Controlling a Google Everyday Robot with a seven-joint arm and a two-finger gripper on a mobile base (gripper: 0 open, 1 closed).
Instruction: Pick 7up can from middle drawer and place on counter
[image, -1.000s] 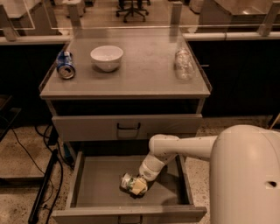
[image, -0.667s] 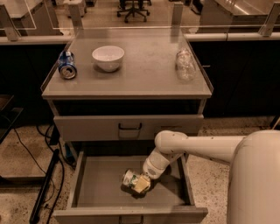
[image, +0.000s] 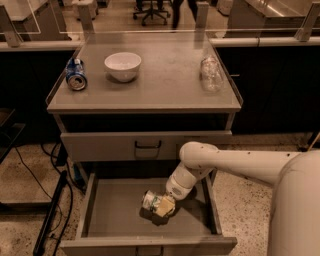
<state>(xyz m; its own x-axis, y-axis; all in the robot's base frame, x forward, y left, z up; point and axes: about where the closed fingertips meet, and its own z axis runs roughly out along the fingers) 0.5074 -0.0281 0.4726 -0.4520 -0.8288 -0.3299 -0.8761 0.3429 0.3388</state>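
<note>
Lift step: gripper (image: 166, 204) down in the open middle drawer (image: 115, 215), holding the 7up can (image: 151, 200) above its floor. It's clamped. Next, I'd say: lift clear of drawer walls, up to counter (image: 165, 85)

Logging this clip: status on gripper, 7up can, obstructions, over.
Gripper down in open middle drawer, holding 7up can. Can held above drawer floor. Counter carries blue can, white bowl, clear bottle.
</note>
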